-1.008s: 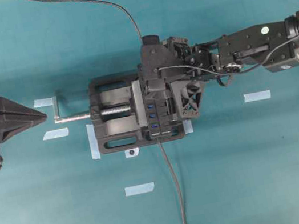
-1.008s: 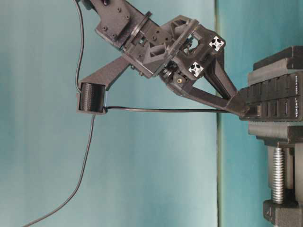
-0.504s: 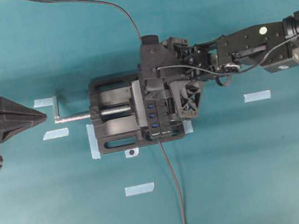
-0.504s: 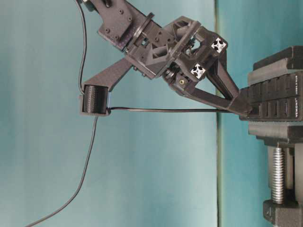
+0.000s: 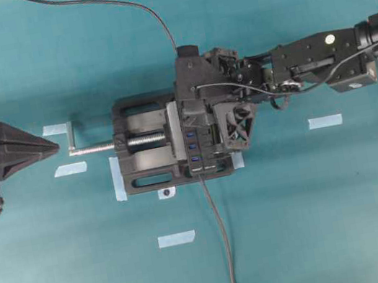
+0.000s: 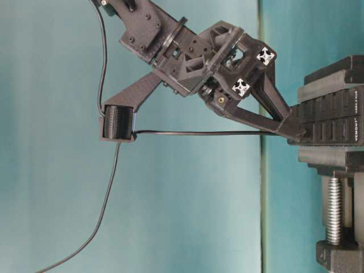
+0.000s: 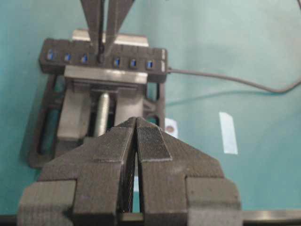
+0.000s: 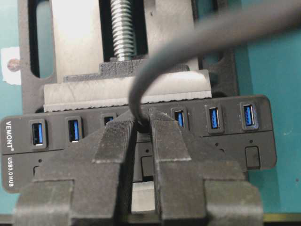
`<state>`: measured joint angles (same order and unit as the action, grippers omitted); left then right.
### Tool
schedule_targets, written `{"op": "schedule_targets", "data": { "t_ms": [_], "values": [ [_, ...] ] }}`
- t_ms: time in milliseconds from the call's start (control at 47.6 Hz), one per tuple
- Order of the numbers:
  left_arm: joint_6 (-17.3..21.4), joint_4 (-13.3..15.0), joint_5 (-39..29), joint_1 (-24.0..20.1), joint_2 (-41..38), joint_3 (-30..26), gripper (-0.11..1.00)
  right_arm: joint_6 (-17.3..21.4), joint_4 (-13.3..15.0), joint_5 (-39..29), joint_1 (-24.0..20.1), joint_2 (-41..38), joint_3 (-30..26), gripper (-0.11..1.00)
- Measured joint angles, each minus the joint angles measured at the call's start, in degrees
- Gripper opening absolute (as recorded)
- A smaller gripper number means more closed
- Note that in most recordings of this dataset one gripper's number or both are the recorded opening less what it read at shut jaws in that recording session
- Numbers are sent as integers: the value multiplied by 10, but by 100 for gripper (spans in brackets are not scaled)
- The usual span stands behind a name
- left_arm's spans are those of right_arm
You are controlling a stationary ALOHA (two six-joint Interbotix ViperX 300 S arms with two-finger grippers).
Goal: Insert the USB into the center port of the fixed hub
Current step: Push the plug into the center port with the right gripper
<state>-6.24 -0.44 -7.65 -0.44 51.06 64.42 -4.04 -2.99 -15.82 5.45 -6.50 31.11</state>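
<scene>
The fixed hub (image 8: pixel 263 141) is a long black strip with a row of blue ports, clamped in a black vise (image 5: pixel 148 181). My right gripper (image 8: pixel 141 123) is shut on the USB (image 8: pixel 141 125), pressing the small black plug against the hub's face at the middle of the row. The center port is hidden behind the plug and my fingertips (image 6: pixel 293 129). The thin dark cable (image 6: pixel 199 133) runs back from the plug to a holder on the wrist. In the left wrist view the plug (image 7: pixel 100 59) sits at the fourth slot. My left gripper (image 7: pixel 136 121) (image 5: pixel 52 145) is shut and holds nothing, far left of the vise.
A thicker grey cable (image 5: pixel 223 245) leaves the hub's end toward the near table edge. The vise screw and handle (image 5: pixel 88 150) point at the left gripper. Strips of pale tape (image 5: pixel 176 239) (image 5: pixel 325 121) lie on the teal table.
My right gripper has edged toward the hub face with the plug, and its wrist with the cable holder shifted the same way. The left arm has not moved.
</scene>
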Motion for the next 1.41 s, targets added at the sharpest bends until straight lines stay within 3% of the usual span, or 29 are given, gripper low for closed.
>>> {"op": "schedule_targets", "data": {
  "t_ms": [504,672,840,966,1407],
  "values": [
    [0,0,1,0,1,0,1,1,0,-5,0,3,-5,11],
    [1,0,0,0,1,0,1,0,0,-6,-2,3,-5,25],
    [0,1,0,0,1,0,1,0,-1,-13,-9,-1,-4,58],
    [0,1,1,0,1,0,1,1,-1,-14,-8,-1,-4,72],
    [0,0,0,0,1,0,1,0,-1,-15,-9,-1,-5,73]
  ]
}}
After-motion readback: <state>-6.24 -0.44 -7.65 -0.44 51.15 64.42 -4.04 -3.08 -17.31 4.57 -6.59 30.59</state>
